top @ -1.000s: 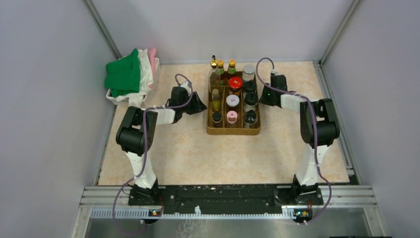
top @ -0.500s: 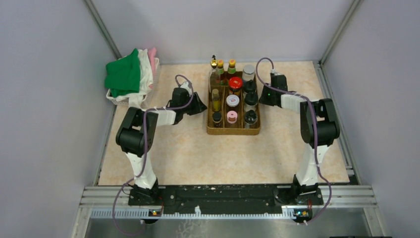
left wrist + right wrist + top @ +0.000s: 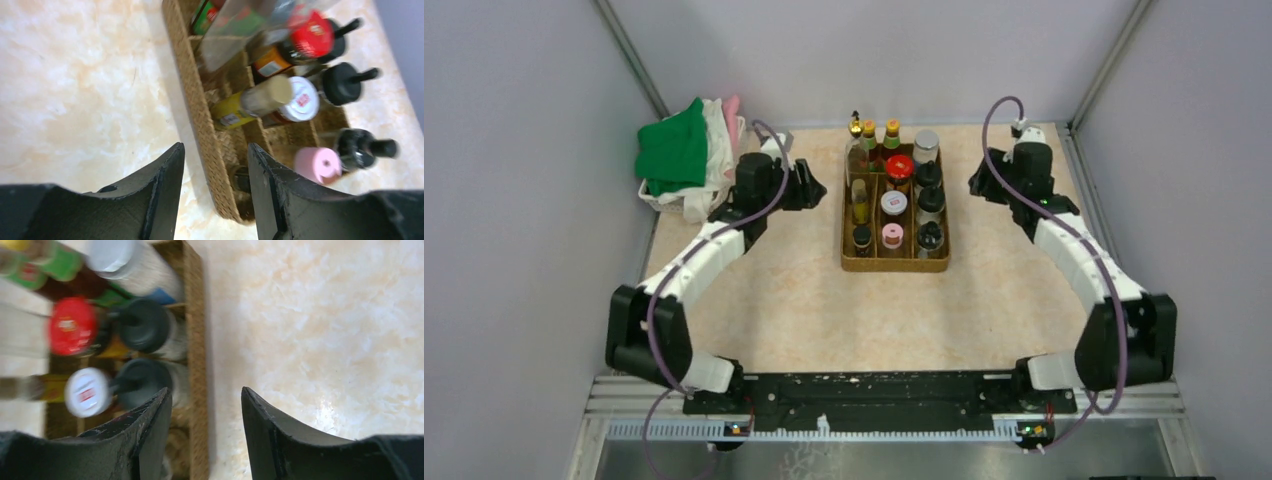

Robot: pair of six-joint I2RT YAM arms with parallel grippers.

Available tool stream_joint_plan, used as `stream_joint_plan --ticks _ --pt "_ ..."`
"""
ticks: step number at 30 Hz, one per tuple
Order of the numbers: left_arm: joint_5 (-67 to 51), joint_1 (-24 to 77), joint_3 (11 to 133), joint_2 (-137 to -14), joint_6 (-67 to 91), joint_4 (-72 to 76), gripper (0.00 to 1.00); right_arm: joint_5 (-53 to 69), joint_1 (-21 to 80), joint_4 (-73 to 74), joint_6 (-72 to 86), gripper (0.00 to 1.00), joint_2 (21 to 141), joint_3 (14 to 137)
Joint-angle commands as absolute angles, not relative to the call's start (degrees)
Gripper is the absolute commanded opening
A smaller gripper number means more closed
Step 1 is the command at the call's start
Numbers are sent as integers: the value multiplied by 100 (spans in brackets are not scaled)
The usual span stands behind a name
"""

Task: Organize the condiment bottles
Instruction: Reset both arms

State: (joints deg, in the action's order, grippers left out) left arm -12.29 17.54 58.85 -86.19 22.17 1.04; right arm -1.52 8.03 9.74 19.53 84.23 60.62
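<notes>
The condiment bottles stand in a brown woven tray [image 3: 894, 265] at the table's middle back. They include a red cap [image 3: 899, 166], a white cap [image 3: 894, 203], a pink cap [image 3: 892, 236], three black pourers [image 3: 930, 200], a silver-capped jar [image 3: 926, 145] and a tall gold-topped bottle [image 3: 856, 140]. My left gripper [image 3: 816, 190] is open and empty just left of the tray. In the left wrist view [image 3: 216, 150] the tray's left wall [image 3: 200, 115] lies between its fingers. My right gripper [image 3: 976, 185] is open and empty right of the tray. In the right wrist view [image 3: 206, 392] the tray's right wall [image 3: 196, 330] shows between its fingers.
A basket of green, white and pink cloths [image 3: 679, 150] sits at the back left, close behind my left wrist. Grey walls close in the table on the left, right and back.
Both arms have risen and swung outward. The left gripper moved back and slightly left; the right gripper moved right, away from the tray. Both stay open.
</notes>
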Motion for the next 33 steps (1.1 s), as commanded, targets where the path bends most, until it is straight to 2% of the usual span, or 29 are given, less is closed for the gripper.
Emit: stream_joint_plan --ticks 1,5,10,13,14,15,17,18,19,33 --pt "-1479 1801 5907 -7331 1687 -696 56 560 961 1615 1886 54 7027 5764" --pt "-1662 1908 5236 -5957 1578 -806 58 1166 1186 2339 1912 57 5986 5534" --pt "-1504 1941 4758 -4731 1469 -1098 60 1266 1259 3229 1901 64 5001 5572" --pt "-1517 1942 4772 -4574 1419 -1347 63 1206 1266 3494 1784 78 4773 5584" --pt "-1515 1938 4791 -4571 1397 -1401 67 1269 1266 3501 1768 94 4716 5570" --pt "-1524 1942 4798 -4578 1385 -1443 69 1320 1266 3471 1787 98 4658 5552" --pt "-1556 1940 4821 -4592 1367 -1451 77 1358 1266 3430 1843 99 4563 5546" --pt "-1570 1940 4859 -4607 1371 -1479 91 1384 1270 3419 1846 99 4533 5556" --pt "-1570 1938 4902 -4613 1378 -1520 98 1365 1266 3430 1846 99 4513 5575" --pt "-1471 1939 5073 -4698 1371 -1592 99 1091 1266 3199 1830 99 4476 5598"
